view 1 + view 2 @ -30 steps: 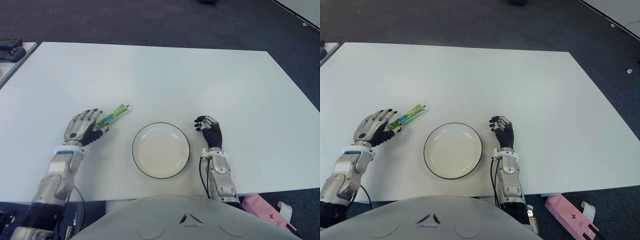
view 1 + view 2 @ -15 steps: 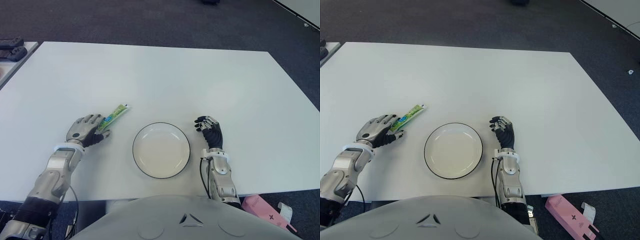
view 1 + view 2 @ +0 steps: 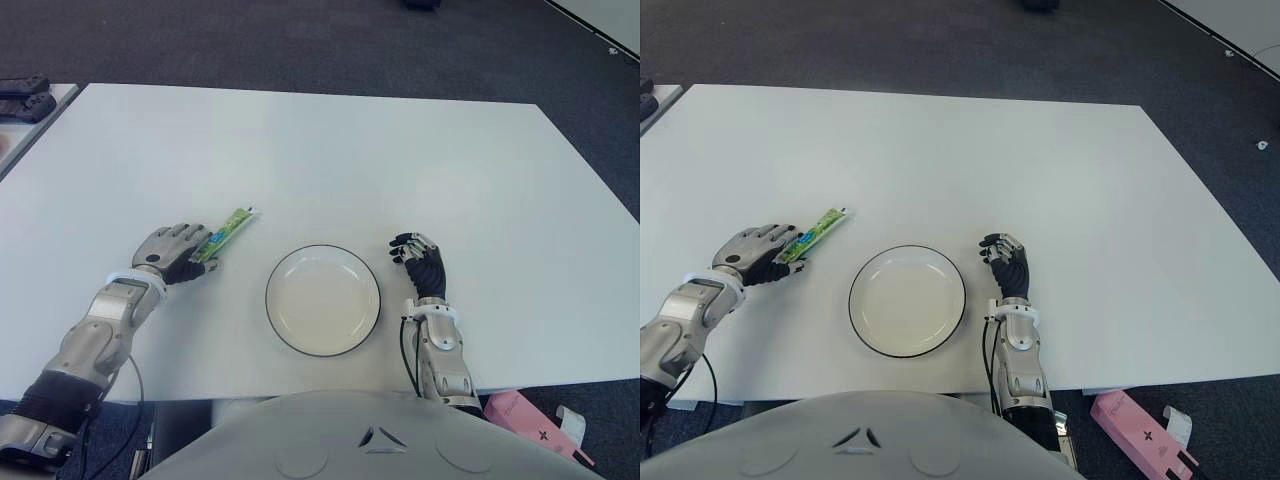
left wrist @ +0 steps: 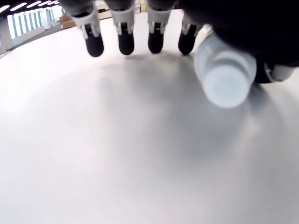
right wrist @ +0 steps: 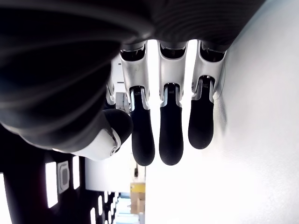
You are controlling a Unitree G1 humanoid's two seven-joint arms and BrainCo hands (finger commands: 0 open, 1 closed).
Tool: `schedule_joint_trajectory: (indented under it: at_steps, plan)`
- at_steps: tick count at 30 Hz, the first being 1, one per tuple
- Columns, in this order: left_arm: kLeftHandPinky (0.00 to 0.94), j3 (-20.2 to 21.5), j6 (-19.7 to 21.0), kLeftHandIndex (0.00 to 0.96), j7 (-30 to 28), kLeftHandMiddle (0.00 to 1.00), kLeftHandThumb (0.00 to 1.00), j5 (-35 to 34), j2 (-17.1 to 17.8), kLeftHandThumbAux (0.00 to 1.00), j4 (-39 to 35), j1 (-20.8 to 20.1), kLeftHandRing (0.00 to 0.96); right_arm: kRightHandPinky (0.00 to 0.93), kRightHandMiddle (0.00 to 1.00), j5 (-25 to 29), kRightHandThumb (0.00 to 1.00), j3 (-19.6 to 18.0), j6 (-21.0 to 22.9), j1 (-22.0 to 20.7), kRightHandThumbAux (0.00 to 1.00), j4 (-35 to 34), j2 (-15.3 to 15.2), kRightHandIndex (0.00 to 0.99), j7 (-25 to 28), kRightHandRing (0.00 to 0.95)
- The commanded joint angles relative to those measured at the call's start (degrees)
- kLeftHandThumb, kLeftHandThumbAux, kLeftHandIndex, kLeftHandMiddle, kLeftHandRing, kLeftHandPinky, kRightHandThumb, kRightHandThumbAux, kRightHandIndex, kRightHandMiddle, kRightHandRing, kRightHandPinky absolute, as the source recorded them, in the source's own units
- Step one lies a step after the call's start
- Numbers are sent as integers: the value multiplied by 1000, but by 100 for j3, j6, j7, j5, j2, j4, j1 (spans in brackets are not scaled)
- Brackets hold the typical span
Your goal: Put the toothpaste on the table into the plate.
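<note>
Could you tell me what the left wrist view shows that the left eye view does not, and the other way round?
Only the left wrist view shows the toothpaste's white cap end-on, close under the left hand's palm, with four dark fingertips pointing down to the table.

Only the left eye view shows the plate, empty, the tube's green body angling away from the left hand, and the right hand, idle to the right of the plate.

Both show the white table and the left hand over the toothpaste, which lies on the table left of the plate.
</note>
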Motion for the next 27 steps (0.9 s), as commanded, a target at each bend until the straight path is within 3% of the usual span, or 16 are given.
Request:
schedule_joint_trajectory:
  at_steps: [1, 14, 27]
  plan:
    - [0, -336, -85, 0, -435, 0, 431, -49, 57, 120, 325, 17, 0, 501, 491, 47, 707, -27, 359, 357, 729, 308, 9, 427, 48, 500]
    - [0, -823, -178, 0, -812, 0, 430, 14, 212, 132, 518, -256, 0, 502, 493, -4, 706, -27, 433, 423, 730, 197, 22, 427, -23, 503]
    - [11, -1049, 59, 0, -599, 0, 437, 105, 61, 166, 562, -234, 0, 508, 495, -15, 706, -10, 464, 445, 729, 159, 16, 427, -30, 504]
